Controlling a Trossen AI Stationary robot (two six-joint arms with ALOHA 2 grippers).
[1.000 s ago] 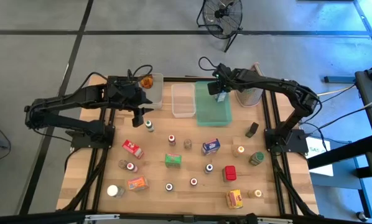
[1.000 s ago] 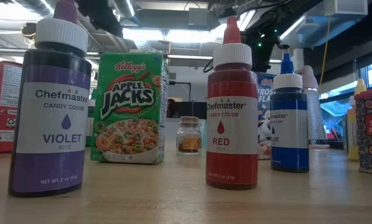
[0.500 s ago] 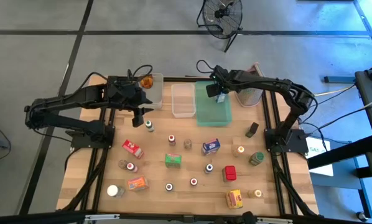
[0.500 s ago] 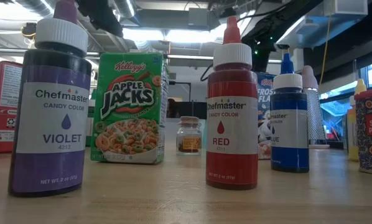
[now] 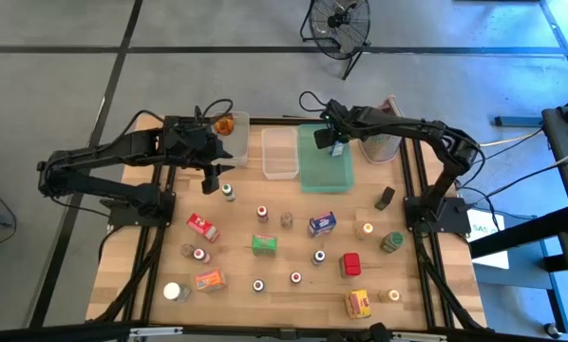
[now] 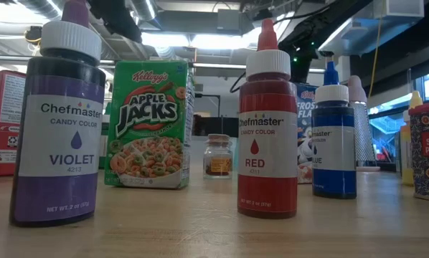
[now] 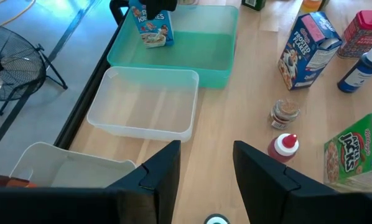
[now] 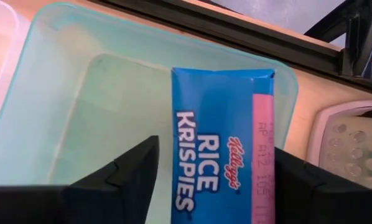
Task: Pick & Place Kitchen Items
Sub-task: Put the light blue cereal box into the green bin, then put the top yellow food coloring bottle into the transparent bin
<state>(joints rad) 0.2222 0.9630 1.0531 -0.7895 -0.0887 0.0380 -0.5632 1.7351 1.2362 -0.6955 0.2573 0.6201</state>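
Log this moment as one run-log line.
right gripper: over green tray, fingers either side of blue Rice Krispies box | left gripper: open, empty, near clear plastic bin | step: placing

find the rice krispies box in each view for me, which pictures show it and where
High view: the Rice Krispies box is at the right gripper, over the far end of the green tray.
Low view: not in it.
Left wrist view: the box stands over the tray's far part, under the right gripper.
Right wrist view: the box fills the middle, between that gripper's fingers.
Shared landmark: the green tray.
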